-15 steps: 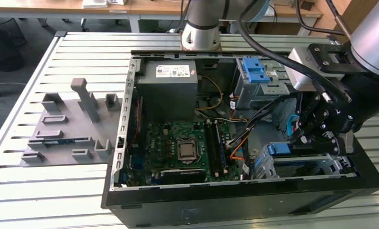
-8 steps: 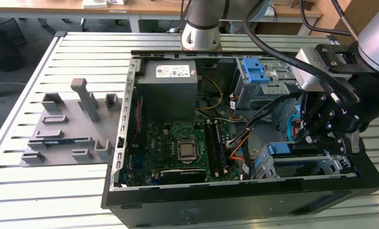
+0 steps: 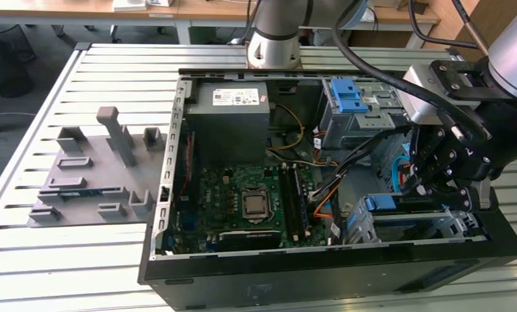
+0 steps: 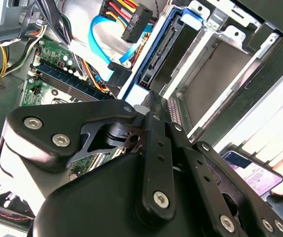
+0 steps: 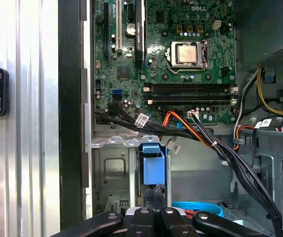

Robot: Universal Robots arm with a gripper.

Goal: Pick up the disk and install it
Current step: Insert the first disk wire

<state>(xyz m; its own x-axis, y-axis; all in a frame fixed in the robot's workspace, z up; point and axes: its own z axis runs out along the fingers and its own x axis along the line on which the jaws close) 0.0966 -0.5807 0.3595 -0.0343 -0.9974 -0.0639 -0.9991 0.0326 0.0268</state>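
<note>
The disk (image 4: pixel 161 54) is stood on edge in its blue frame inside the bay, so it can slide down. The fingers (image 4: pixel 154 106) seem clenched just above it, perhaps pressing.

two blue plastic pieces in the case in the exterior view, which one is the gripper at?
The lower blue frame, standing in the drive cage at the case's front corner. The gripper hangs right above it. The other blue piece sits farther back, beside the grey power supply.

**Count of things on the bench**

1 open computer case (image 3: pixel 328 273), 1 motherboard (image 3: pixel 240 201), 1 power supply box (image 3: pixel 232 117), 1 disk (image 3: pixel 397 203), 1 gripper (image 3: pixel 445 188), 1 grey fixture plate (image 3: pixel 84 195) at left of the frame.
</note>
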